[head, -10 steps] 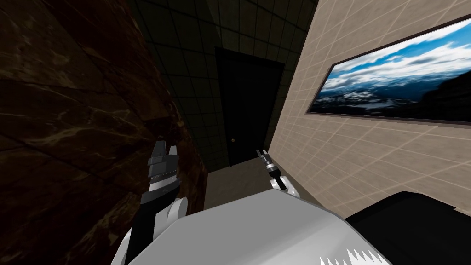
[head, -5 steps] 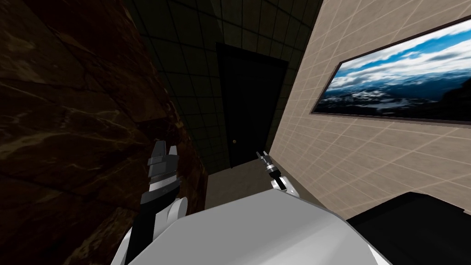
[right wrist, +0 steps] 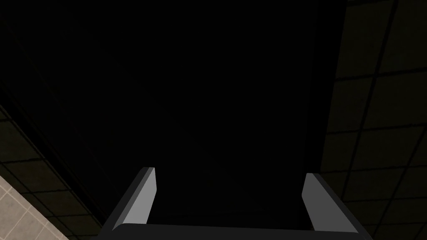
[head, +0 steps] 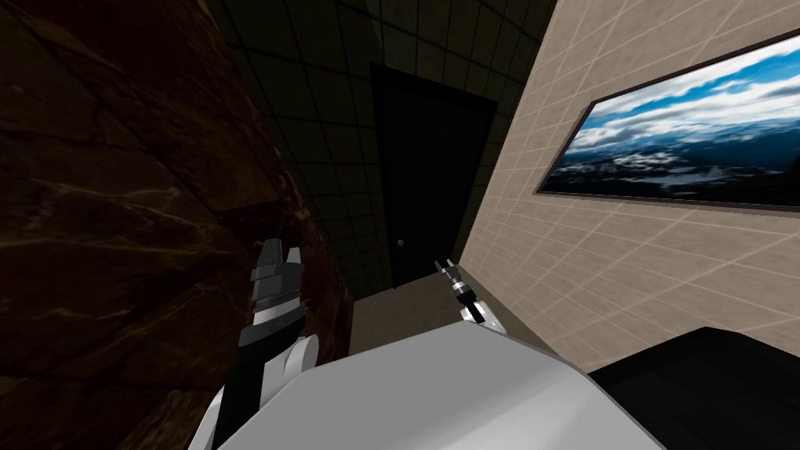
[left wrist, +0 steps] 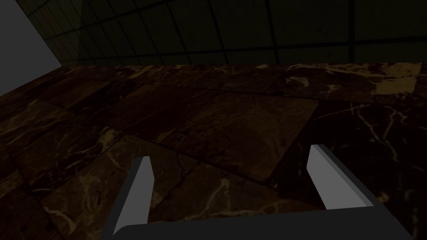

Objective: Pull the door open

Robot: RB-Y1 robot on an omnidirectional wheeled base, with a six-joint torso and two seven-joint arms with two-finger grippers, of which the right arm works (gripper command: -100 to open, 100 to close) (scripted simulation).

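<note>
the right gripper (head: 446, 268), fingers spread and empty, faces the dark door (head: 430, 172) (its small knob (head: 401, 243) well apart), the left gripper (head: 280, 258) likewise spread and empty beside the brown marbled wall (head: 117, 219).

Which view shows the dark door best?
The head view: the whole door with its knob, at the corridor's end. The right wrist view gives a dark stretch of it; the left faces a marble wall.

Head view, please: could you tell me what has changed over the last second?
Only my own move: the scene slid slightly right and the dark door with its knob sits a touch larger, so I edged toward it. Nothing was taken hold of. The left gripper and right gripper stayed raised and open.
</note>
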